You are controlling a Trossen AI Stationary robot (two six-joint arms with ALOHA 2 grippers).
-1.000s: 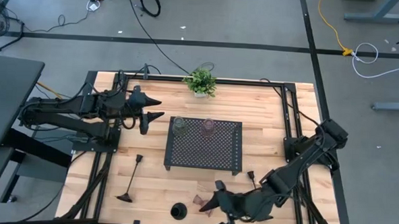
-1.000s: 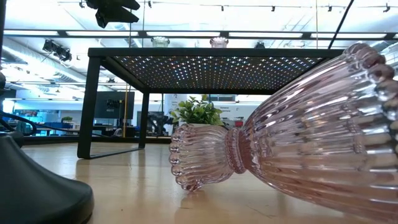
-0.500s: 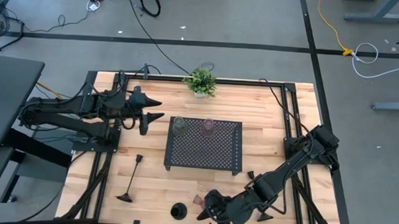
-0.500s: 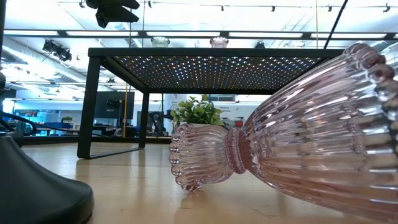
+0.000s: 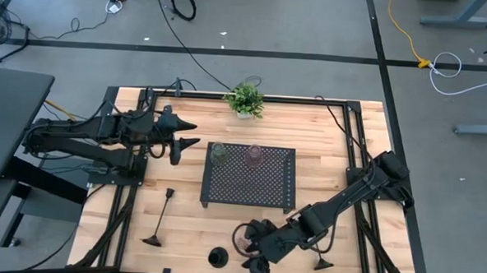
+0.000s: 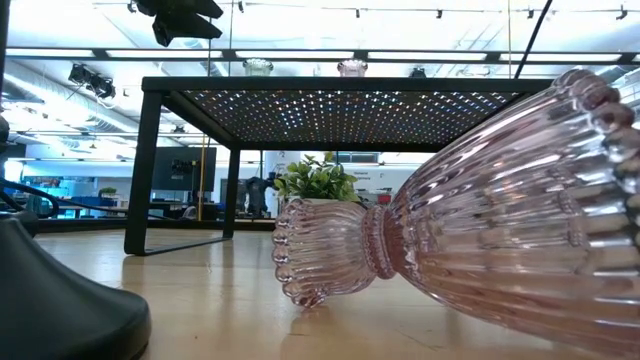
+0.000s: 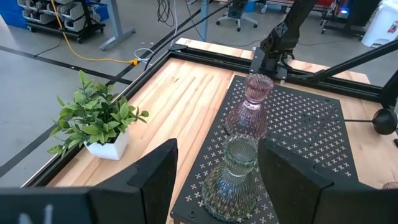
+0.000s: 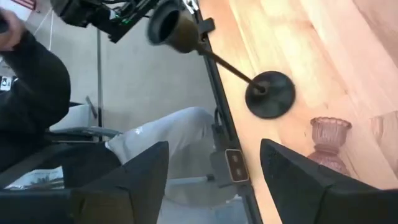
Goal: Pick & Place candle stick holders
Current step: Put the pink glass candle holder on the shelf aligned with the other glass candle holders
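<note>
A pinkish holder (image 6: 450, 240) lies on its side near the table's near edge; it also shows in the right wrist view (image 8: 326, 140). My right gripper (image 5: 244, 242) hovers open just by it and touches nothing. A greenish holder (image 5: 218, 154) and a pinkish holder (image 5: 254, 155) stand upright on the black perforated tray (image 5: 266, 187). A tall black holder (image 5: 159, 219) lies on its side at the near left. A tall black holder (image 5: 218, 256) stands at the near edge. Another black holder's base (image 5: 324, 262) shows beside my right arm. My left gripper (image 5: 186, 138) waits open left of the tray.
A leafy potted plant (image 5: 244, 99) stands at the table's far edge. The tray stands on legs with open space beneath (image 6: 330, 180). A seated person (image 8: 37, 81) shows beyond the table's near edge. Bare wood lies right of the tray (image 5: 325, 148).
My right gripper has gone down toward the lying pinkish holder. The holder has not moved.
</note>
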